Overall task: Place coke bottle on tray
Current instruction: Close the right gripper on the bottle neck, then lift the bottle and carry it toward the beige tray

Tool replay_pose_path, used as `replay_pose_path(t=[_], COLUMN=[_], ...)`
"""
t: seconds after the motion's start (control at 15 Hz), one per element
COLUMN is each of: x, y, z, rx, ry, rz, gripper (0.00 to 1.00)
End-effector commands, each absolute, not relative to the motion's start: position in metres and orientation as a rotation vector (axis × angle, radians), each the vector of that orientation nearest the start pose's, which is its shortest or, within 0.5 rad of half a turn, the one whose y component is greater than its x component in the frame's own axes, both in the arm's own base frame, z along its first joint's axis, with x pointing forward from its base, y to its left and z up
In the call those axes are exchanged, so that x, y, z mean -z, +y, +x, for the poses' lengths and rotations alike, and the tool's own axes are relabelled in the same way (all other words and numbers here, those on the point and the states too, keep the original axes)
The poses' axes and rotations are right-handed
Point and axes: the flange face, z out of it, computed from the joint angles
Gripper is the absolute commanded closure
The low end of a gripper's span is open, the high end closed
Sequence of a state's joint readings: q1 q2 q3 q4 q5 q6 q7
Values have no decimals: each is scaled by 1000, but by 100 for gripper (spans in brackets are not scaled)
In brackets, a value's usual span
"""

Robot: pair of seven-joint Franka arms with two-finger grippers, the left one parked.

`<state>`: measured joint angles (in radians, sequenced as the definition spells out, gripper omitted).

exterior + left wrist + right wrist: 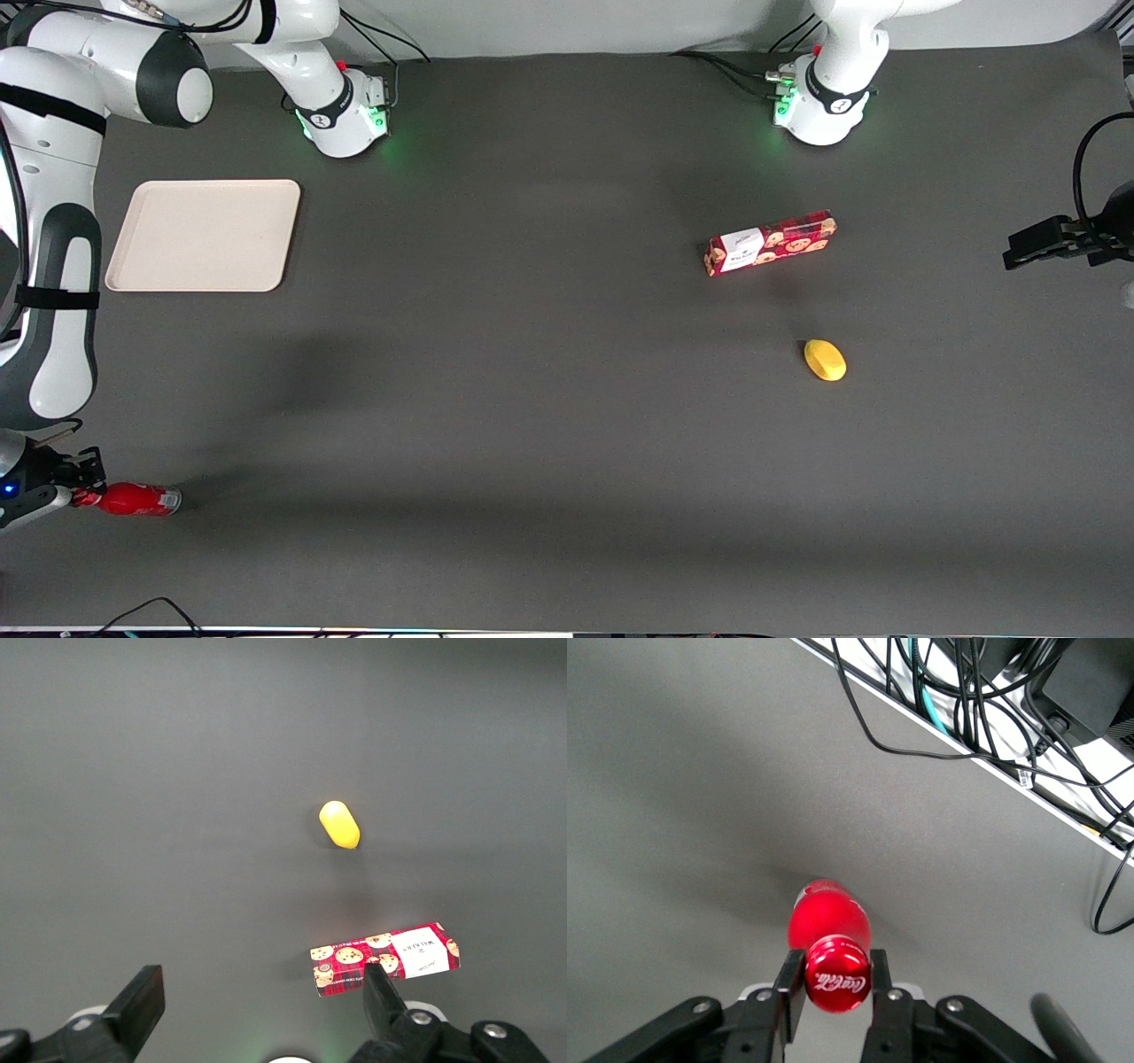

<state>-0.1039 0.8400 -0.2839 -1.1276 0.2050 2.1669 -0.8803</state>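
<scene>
Coke bottle (829, 926) stands cap-clamped in the low gripper (835, 981).

The table (549, 425) has a dark grey matte surface. The tray (204, 235) lies flat on it at the working arm's end. The coke bottle (133, 500) stands at that same end, nearer the front camera than the tray, its cap clamped between the fingers of the gripper (832, 985). A cookie box (770, 242) and a yellow object (825, 360) lie toward the parked arm's end, well apart from the tray.
</scene>
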Motion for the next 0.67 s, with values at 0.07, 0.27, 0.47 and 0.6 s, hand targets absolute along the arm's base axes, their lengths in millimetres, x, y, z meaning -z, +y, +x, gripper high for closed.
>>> replay_pose_path(t=[0.07, 0.27, 0.47, 0.6], x=[-380, -419, -462, -496], y=[-217, -213, -211, -198], z=[743, 727, 700, 676], rx=[259, 161, 71, -13], ry=[-800, -717, -613, -554], rz=[-3137, -3143, -3141, -3146], gripper=[100, 100, 100, 100])
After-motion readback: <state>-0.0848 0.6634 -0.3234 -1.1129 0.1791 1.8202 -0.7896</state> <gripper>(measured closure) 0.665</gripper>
